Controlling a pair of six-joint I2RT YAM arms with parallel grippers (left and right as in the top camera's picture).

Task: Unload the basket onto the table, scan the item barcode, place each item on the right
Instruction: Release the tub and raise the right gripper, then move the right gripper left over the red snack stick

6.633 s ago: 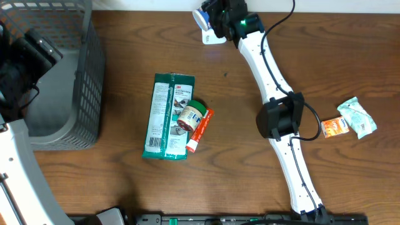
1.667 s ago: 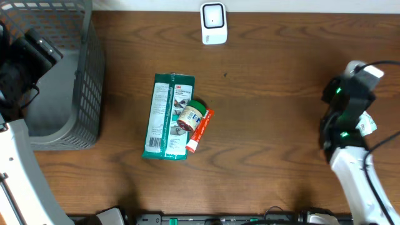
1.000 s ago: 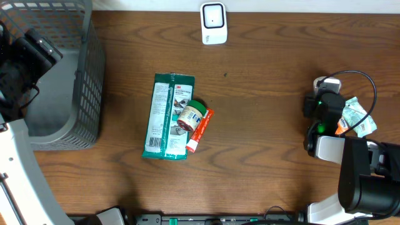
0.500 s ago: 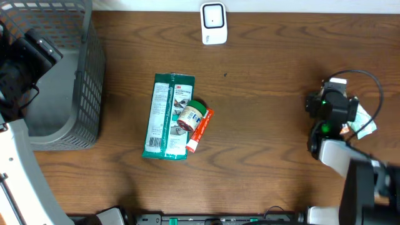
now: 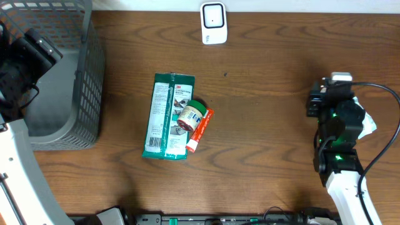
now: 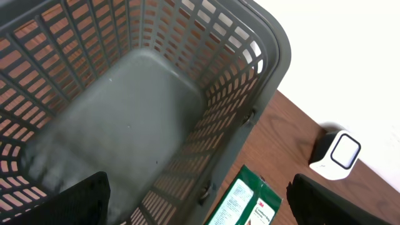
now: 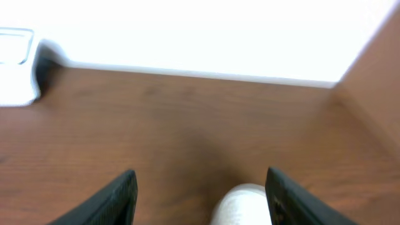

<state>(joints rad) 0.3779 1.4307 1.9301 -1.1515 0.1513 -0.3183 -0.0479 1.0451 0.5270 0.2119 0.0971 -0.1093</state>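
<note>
Both wide-spread: left tool (image 6: 206, 201) over basket (image 6: 275, 57), right tool (image 7: 200, 187) astride white round object, its long axis hidden.

Basket (image 5: 94, 75) is showing a grey slotted grid; table (image 5: 269, 81), brown wood grain; packet (image 5: 164, 119), green with white print; tube (image 5: 201, 129), orange-white; scanner (image 5: 213, 23), white.

The right gripper (image 7: 201, 195) has two matt black fingers (image 7: 115, 197). Behind it sits a black joint housing (image 5: 337, 119) with green indicator lights (image 5: 334, 115), a white module (image 5: 340, 78) and a black cable (image 5: 378, 88), followed by a white link (image 5: 344, 190). The left gripper (image 6: 200, 201) is equally black; behind it runs a white link (image 5: 15, 169).
</note>
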